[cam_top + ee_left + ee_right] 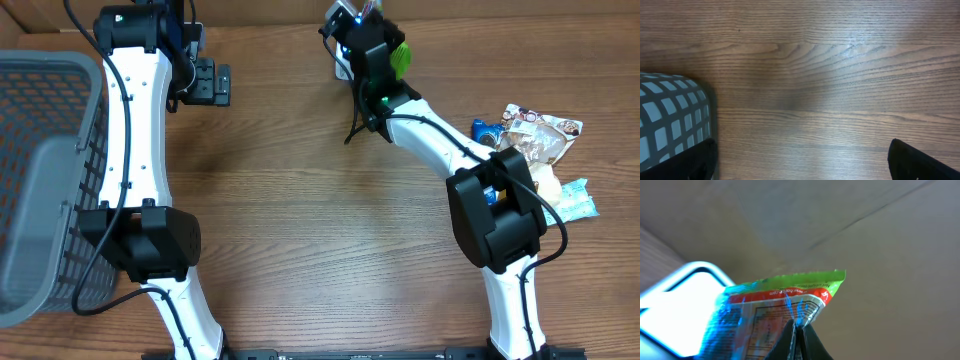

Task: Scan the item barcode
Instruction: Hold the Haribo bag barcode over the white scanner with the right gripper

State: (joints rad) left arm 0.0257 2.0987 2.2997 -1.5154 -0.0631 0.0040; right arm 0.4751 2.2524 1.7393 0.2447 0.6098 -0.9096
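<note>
A: What is the right gripper (799, 328) doing?
B: Its jaws are pressed together on the lower corner of a green packet (782, 302), with the thin wrapper pinched between the tips. The packet has a green top edge, a red band under it and small print below that

A: Where does the packet sit in the frame?
B: In the overhead view it is at the upper middle, held up in the gripper, its green edge showing just right of the black wrist. In the right wrist view it fills the lower centre. A blue-white lit device (675, 310) glows at the lower left, just beside the packet; whether they touch I cannot tell

A: And the left gripper (220, 84)?
B: Upper left of the overhead view, jaws wide apart with nothing between them. Its wrist view shows bare wooden tabletop (805, 75) between two dark fingertips (920, 160) at the bottom corners

A: What lies further out?
B: A grey mesh basket (90, 170) runs along the left edge of the overhead view. A pile of snack packets (535, 135) lies at the right edge, well apart from the held packet
</note>
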